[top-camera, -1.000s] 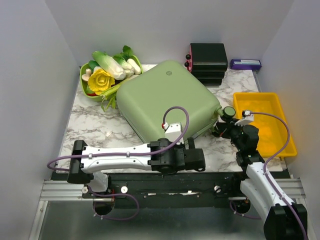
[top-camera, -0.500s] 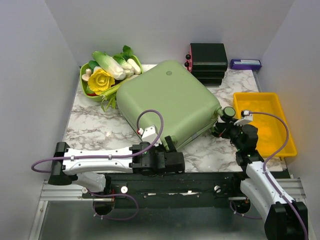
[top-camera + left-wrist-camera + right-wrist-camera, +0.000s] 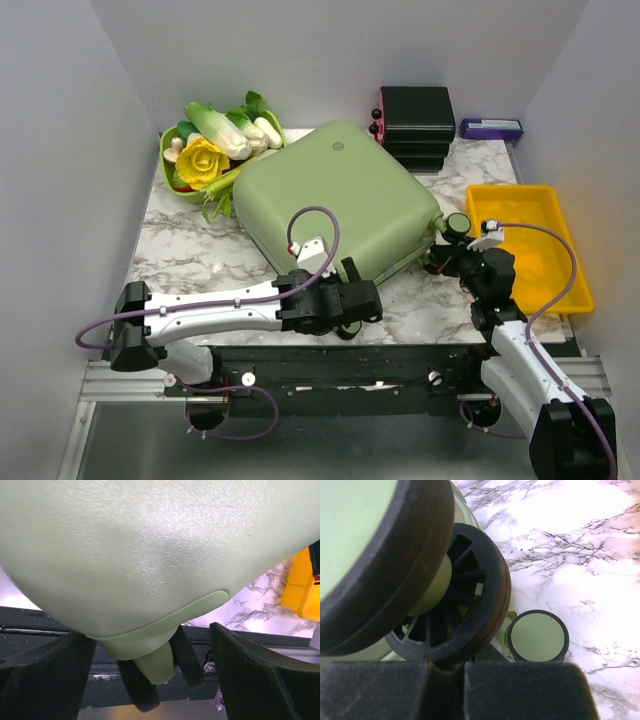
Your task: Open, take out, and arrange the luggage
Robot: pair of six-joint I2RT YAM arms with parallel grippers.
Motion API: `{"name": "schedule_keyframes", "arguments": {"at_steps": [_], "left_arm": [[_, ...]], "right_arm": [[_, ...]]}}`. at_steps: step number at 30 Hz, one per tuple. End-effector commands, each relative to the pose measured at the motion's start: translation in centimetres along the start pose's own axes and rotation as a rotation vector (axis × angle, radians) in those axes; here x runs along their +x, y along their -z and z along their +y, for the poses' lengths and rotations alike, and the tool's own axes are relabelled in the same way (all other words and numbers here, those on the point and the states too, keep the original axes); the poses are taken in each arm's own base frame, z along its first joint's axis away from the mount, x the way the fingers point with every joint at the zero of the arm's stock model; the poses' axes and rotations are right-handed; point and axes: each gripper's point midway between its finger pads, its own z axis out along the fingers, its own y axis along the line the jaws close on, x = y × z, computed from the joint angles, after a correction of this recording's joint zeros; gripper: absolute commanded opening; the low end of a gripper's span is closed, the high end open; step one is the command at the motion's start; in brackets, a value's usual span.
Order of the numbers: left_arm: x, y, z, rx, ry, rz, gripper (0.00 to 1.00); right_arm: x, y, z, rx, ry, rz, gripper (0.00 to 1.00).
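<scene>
The left gripper (image 3: pixel 358 292) is held wide open astride the 6 o'clock corner of the closed luggage (image 3: pixel 340 195), laid flat mid-table. At its 4 o'clock corner, the right gripper (image 3: pixel 446 258) is seen pressed closed against a wheel (image 3: pixel 455 610).

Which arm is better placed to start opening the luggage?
Left, probably. The left gripper is open, straddling the near corner of the luggage, where the shell seam shows. The right gripper is shut, beside a wheel at the right corner.
</scene>
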Motion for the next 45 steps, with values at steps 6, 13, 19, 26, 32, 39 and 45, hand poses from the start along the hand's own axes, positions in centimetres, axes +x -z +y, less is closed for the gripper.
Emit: {"name": "schedule_keyframes", "arguments": {"at_steps": [6, 13, 19, 26, 32, 39, 45], "left_arm": [[1.6, -1.0, -0.8, -0.048, -0.063, 0.07, 0.87], [2.3, -1.8, 0.8, -0.158, -0.141, 0.078, 0.02], [2.1, -1.8, 6.0, -0.243, -0.174, 0.081, 0.0], [0.3, 0.1, 11.2, -0.157, -0.087, 0.085, 0.0], [-0.8, 1.3, 12.5, -0.027, -0.09, 0.095, 0.0], [-0.5, 2.0, 14.1, 0.03, -0.09, 0.144, 0.0], [-0.6, 1.9, 13.3, 0.059, -0.119, 0.129, 0.0]], "right_arm": [[-0.9, 0.1, 2.9, -0.139, 0.022, -0.028, 0.01], [-0.8, -0.1, 2.6, -0.12, 0.02, -0.022, 0.01], [-0.9, -0.4, 0.9, -0.014, -0.003, -0.011, 0.01], [-1.7, -0.6, -0.7, 0.078, 0.026, -0.038, 0.01], [-3.6, -1.6, 0.5, 0.016, 0.13, -0.084, 0.01], [-6.7, -3.0, -1.1, 0.116, 0.319, -0.107, 0.01], [-6.8, -2.7, -0.2, 0.06, 0.47, -0.06, 0.01]]}}
